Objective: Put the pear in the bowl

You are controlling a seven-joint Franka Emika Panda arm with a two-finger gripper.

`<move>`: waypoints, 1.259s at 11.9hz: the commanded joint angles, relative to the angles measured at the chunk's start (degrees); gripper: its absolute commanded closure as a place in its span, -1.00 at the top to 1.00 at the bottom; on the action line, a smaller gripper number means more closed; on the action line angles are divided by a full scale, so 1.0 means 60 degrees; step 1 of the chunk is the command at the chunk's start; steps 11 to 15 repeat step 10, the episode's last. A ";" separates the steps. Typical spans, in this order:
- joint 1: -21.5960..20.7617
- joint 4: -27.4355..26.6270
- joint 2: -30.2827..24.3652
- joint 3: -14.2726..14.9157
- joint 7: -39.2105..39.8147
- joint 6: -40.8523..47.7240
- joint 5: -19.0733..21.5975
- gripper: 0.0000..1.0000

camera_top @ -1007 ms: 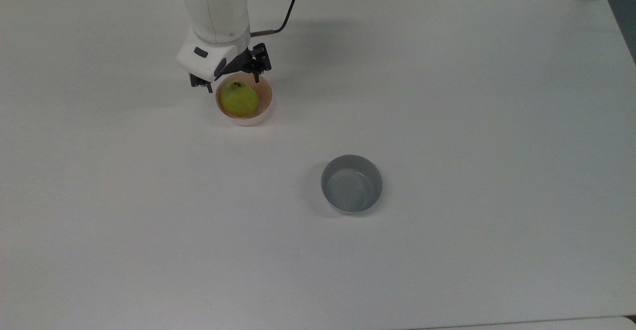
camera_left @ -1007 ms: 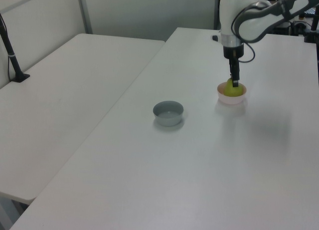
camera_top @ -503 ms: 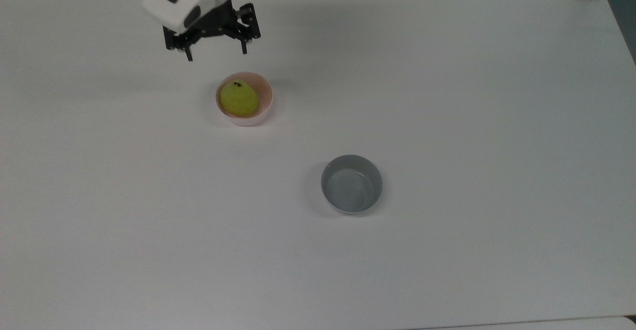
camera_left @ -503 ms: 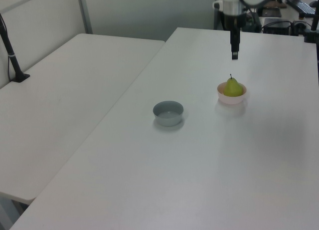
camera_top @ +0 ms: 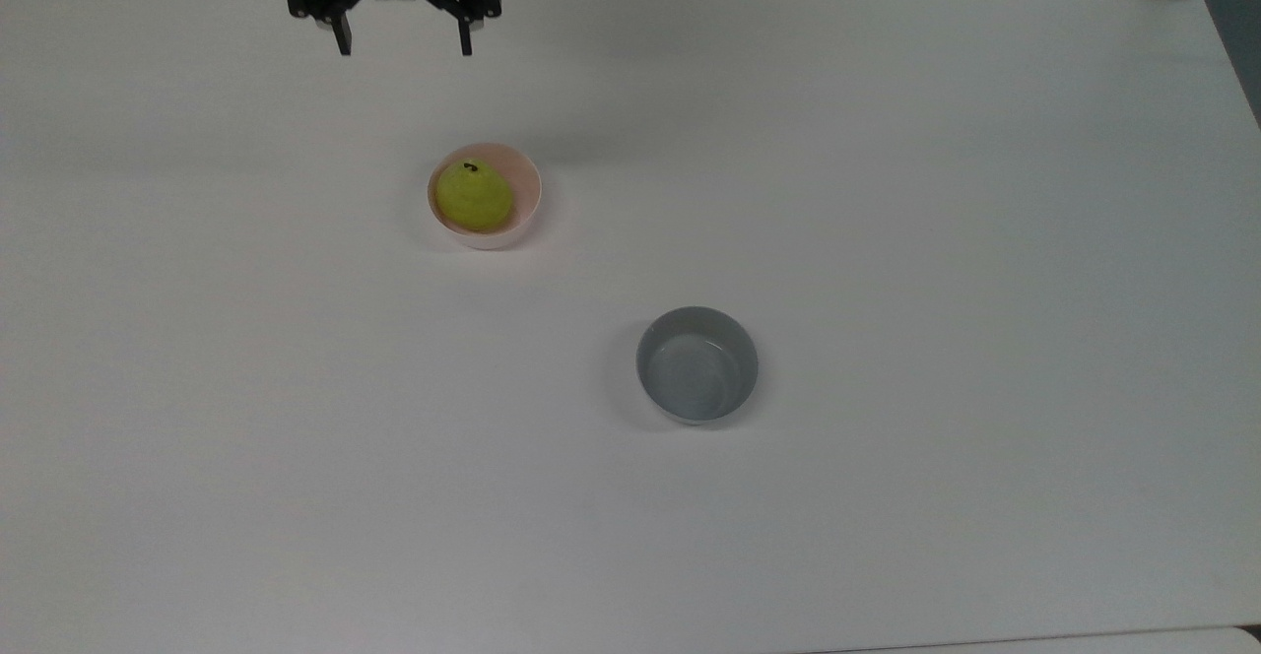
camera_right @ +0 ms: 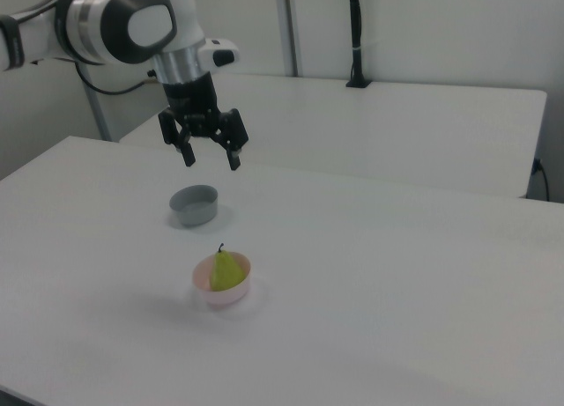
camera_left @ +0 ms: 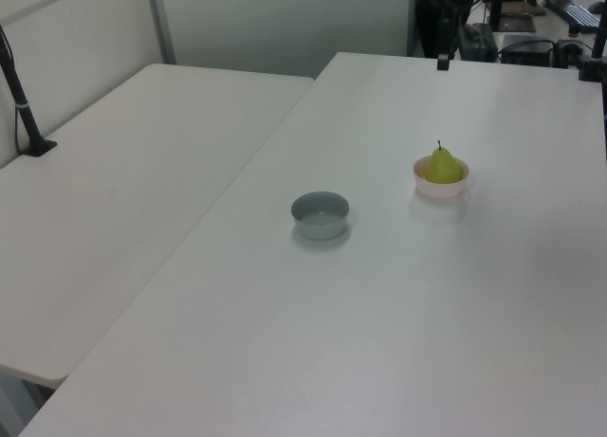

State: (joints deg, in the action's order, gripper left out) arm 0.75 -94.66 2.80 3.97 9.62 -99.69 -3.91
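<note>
The yellow-green pear (camera_top: 474, 195) (camera_left: 441, 165) (camera_right: 226, 271) stands stem up inside the pale pink bowl (camera_top: 526, 203) (camera_left: 442, 187) (camera_right: 234, 294). High above it hangs my gripper (camera_top: 402, 45) (camera_right: 211, 158), open, with nothing between its black fingers. In the top view the gripper sits near the table's far edge, above and to the left of the bowl. In the left view a fingertip (camera_left: 442, 63) shows near the upper edge, well above the pear.
A grey bowl (camera_top: 697, 365) (camera_left: 321, 214) (camera_right: 194, 204) with nothing in it stands apart from the pink one. Both rest on a wide white table (camera_top: 887, 191). A second white table (camera_left: 114, 191) adjoins it, with a black post (camera_right: 355, 36) clamped on.
The open gripper has risen from the bowl's rim, away from the pear. Pear and bowls have not moved.
</note>
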 commanded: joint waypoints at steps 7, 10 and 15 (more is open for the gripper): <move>0.0535 0.0147 -0.0321 -0.0164 -0.0197 -0.0377 0.1575 1.00; 0.0535 0.0147 -0.0335 -0.0179 -0.0153 -0.0363 0.1487 1.00; 0.0535 0.0147 -0.0335 -0.0179 -0.0153 -0.0363 0.1487 1.00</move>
